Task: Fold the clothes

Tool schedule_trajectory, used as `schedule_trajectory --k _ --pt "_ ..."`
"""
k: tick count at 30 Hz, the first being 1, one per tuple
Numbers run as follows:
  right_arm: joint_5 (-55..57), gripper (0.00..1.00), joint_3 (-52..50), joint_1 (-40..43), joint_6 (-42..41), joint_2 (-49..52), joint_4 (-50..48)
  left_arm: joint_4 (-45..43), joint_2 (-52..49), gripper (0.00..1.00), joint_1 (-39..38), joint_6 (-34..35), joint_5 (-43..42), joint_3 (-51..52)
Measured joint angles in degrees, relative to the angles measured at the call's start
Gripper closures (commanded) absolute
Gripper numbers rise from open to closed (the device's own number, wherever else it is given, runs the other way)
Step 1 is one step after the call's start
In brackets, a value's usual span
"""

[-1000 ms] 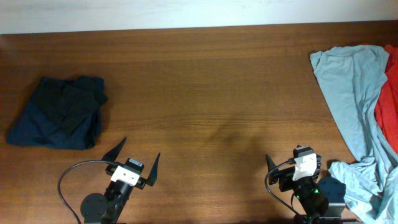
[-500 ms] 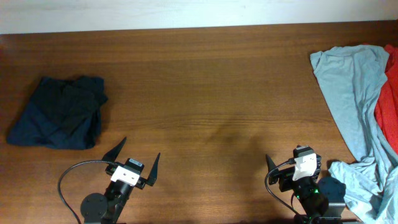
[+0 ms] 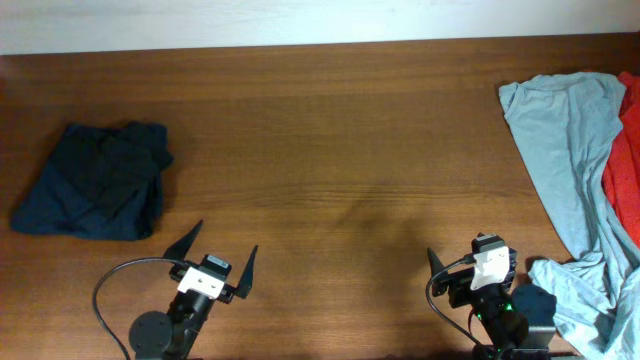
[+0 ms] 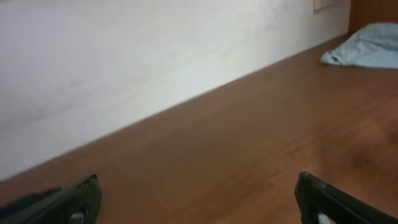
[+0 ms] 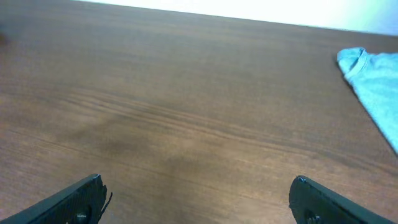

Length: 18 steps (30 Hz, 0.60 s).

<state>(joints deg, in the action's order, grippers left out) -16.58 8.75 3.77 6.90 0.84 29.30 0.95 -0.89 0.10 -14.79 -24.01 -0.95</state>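
A large pale grey-blue T-shirt [image 3: 565, 165] lies spread and rumpled down the table's right side. A red-orange garment [image 3: 625, 165] lies beside it at the right edge. At the far left sits a dark navy garment [image 3: 95, 180] in a loose heap. My left gripper [image 3: 225, 240] stands open at the front edge, just right of the navy garment and apart from it. My right gripper [image 3: 476, 268] is open too, near the front right, with the T-shirt's lower hem just to its right. Nothing lies between either pair of fingers [image 4: 84, 196] [image 5: 81, 196]. The T-shirt [image 4: 367, 50] [image 5: 376, 81] shows far off in both wrist views.
The brown wooden table [image 3: 330, 130] runs back to a white wall [image 4: 124, 62]. Black cables [image 3: 105, 300] loop beside both arm bases at the front edge.
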Motion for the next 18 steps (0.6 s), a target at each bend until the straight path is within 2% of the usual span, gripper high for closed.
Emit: schedule_trajectory --k 5,11,14,18 --pt "-1.09 0.01 0.0 0.0 0.02 0.0 -1.03 -1.77 0.0 0.01 0.0 0.0 -0.74 0.0" --pt "-8.0 0.01 0.0 0.0 -0.35 0.0 -1.75 -0.28 0.0 0.01 0.0 0.61 -7.13 0.0" --pt "-9.51 0.01 -0.07 0.0 -3.15 0.0 -6.62 -0.15 0.0 0.0 0.0 3.37 -8.55 -0.02" --pt "-10.43 0.01 0.7 0.02 -9.35 0.02 -15.21 6.03 -0.26 0.01 0.0 7.04 -8.7 -3.43"
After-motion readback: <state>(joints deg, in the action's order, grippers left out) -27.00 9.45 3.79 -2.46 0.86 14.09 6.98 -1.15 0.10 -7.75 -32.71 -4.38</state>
